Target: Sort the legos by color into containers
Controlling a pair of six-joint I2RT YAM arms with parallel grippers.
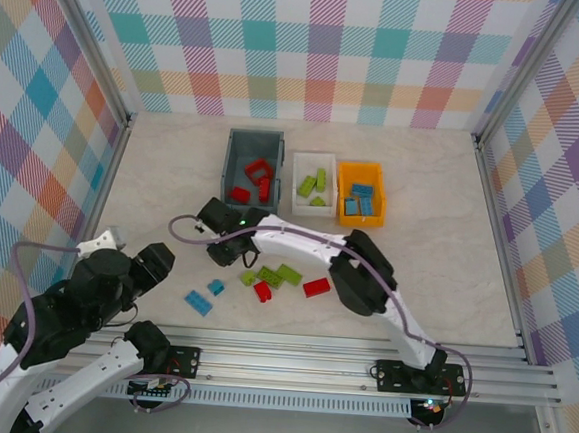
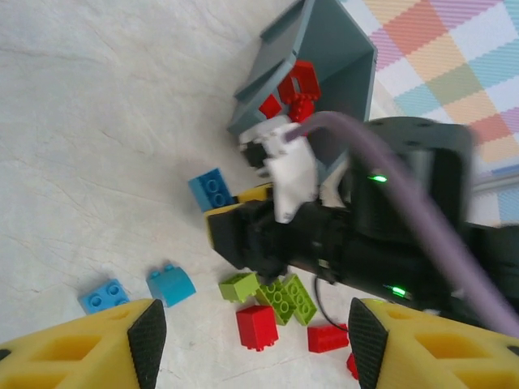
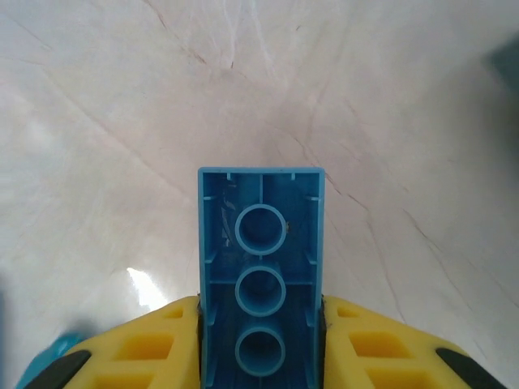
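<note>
A pale marbled counter (image 1: 173, 167) is enclosed by plaid walls (image 1: 324, 39) in pastel checks.

In the overhead view, three bins are lined up side by side at the back centre. A grey-blue bin (image 1: 227, 166) is seen with red bricks (image 1: 257, 177) inside. A white bin (image 1: 316, 156) is seen with lime green bricks (image 1: 314, 185), and an orange-yellow bin (image 1: 362, 166) with blue bricks (image 1: 361, 199). Loose legos are scattered nearer the arms: green pieces (image 1: 277, 275), three red pieces (image 1: 316, 287) and two blue pieces (image 1: 199, 303). The right tool (image 1: 225, 250) is stretched across to the left end of that scatter. The left tool (image 1: 151, 264) is held at the near left.

In the left wrist view, that tool's yellow fingers (image 2: 81, 348) are spread wide apart, with nothing held. Beyond them the loose pieces are seen, and the right arm's black wrist with its purple cable (image 2: 405, 194). The grey-blue bin is seen behind.

In the right wrist view, a long blue brick (image 3: 261, 243) is clamped between the right tool's yellow fingers (image 3: 138, 348). Its hollow underside, with three round tubes, is turned to the camera. Bare counter is seen below it.
</note>
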